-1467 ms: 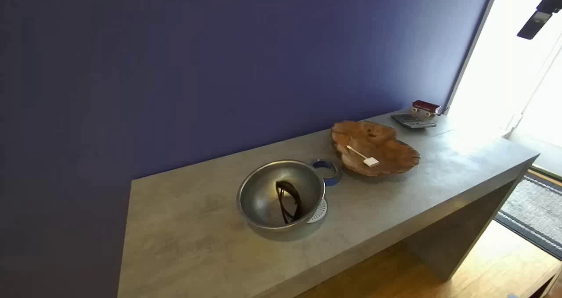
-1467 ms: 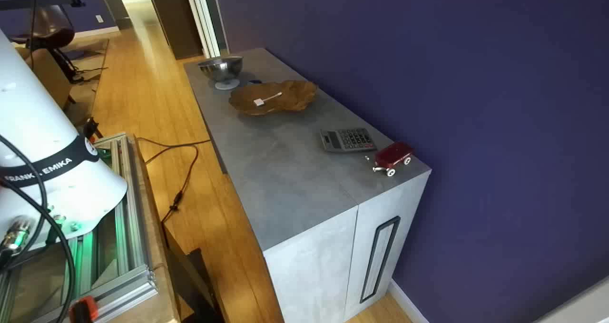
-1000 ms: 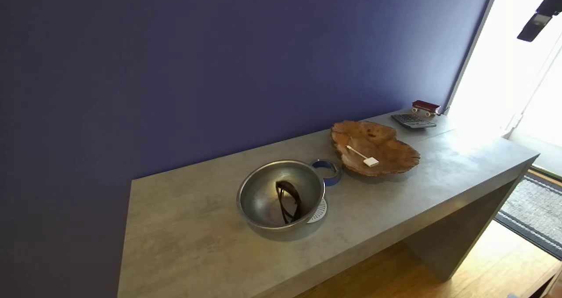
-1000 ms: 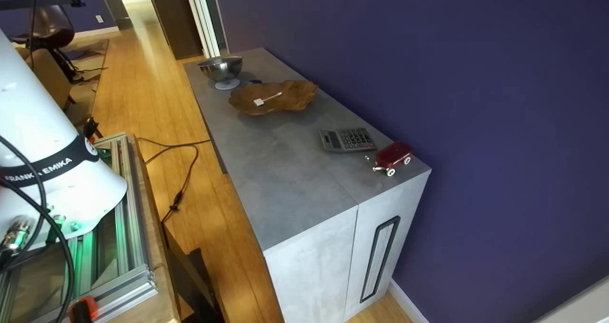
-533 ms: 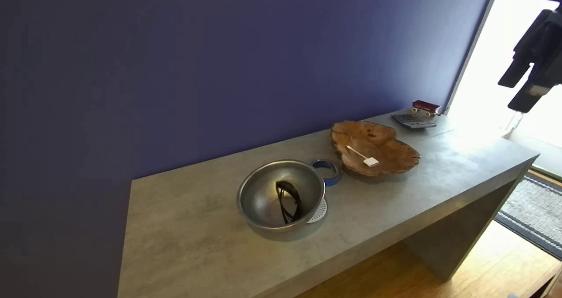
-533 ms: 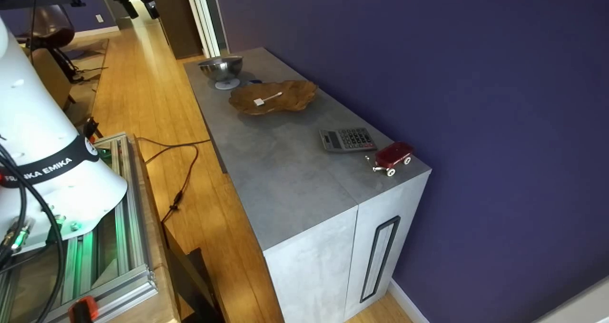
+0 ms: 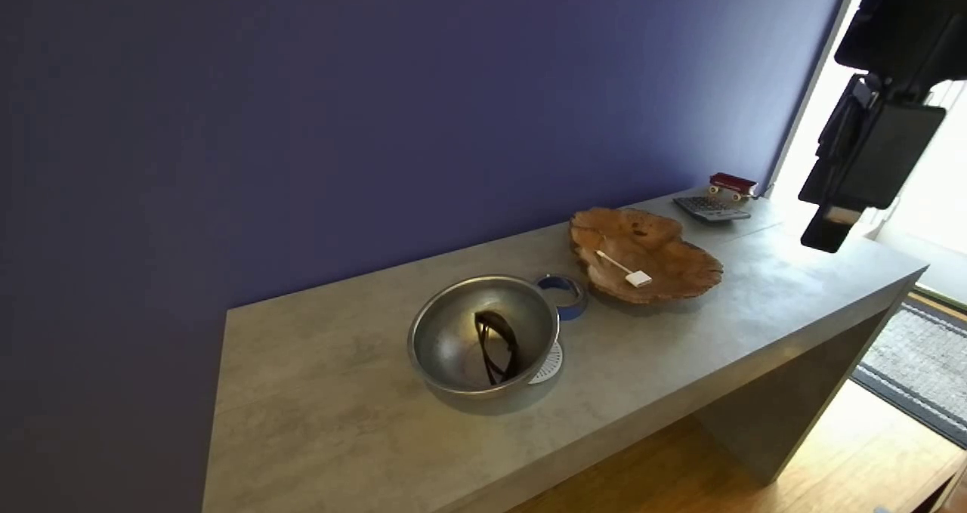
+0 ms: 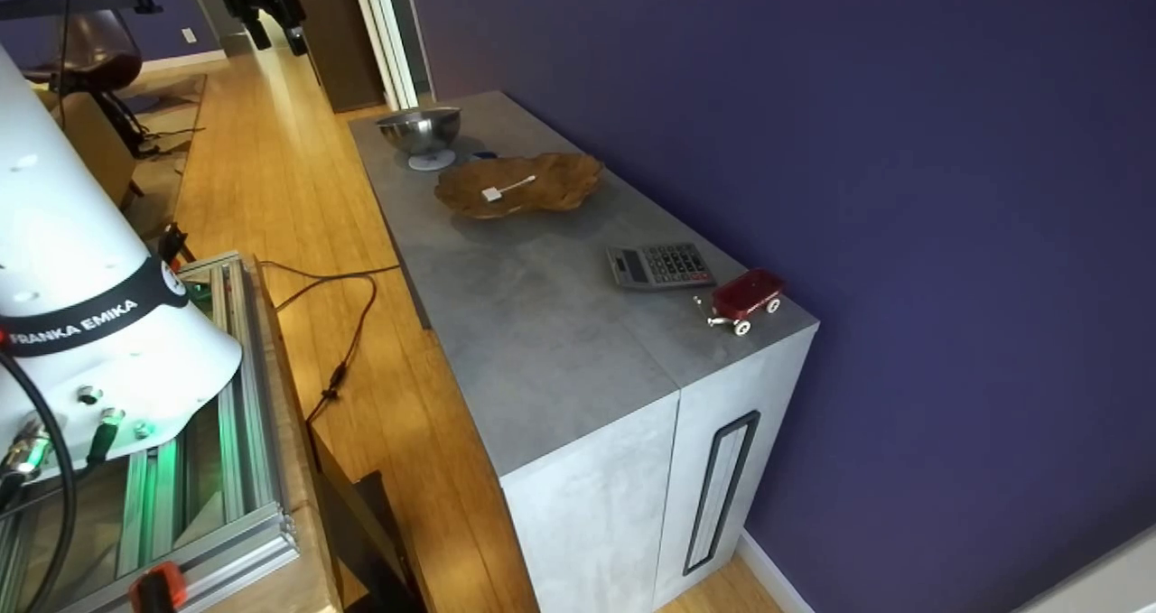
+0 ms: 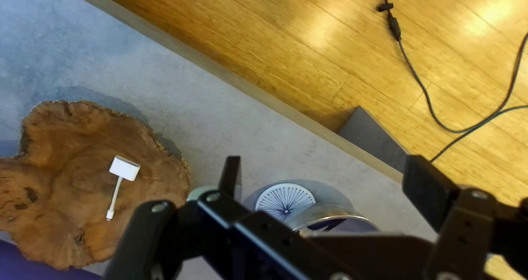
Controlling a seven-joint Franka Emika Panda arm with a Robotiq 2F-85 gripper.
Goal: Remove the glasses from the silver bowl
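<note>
The silver bowl [image 7: 446,339] stands on the grey counter in both exterior views [image 8: 420,133]. The dark glasses [image 7: 496,322] lie inside it, leaning against its inner wall. In the wrist view part of the bowl [image 9: 312,213] and dark parts of the glasses [image 9: 335,224] show between my fingers, the rest hidden behind the gripper. My gripper [image 9: 330,181] is open, with nothing between its fingertips. It is in the air, high above the counter and well apart from the bowl, in both exterior views [image 7: 822,214] [image 8: 280,42].
A brown wooden dish [image 7: 665,264] holding a white adapter [image 7: 638,278] lies near the bowl. A blue tape ring [image 7: 572,310] and a white patterned disc [image 9: 284,199] are beside the bowl. A calculator [image 8: 661,264] and red toy wagon [image 8: 748,293] stand farther along. A purple wall [image 7: 340,120] backs the counter.
My gripper has come farther into view, moving left and down from the upper right in an exterior view. The bowl, the glasses and the other objects have not moved.
</note>
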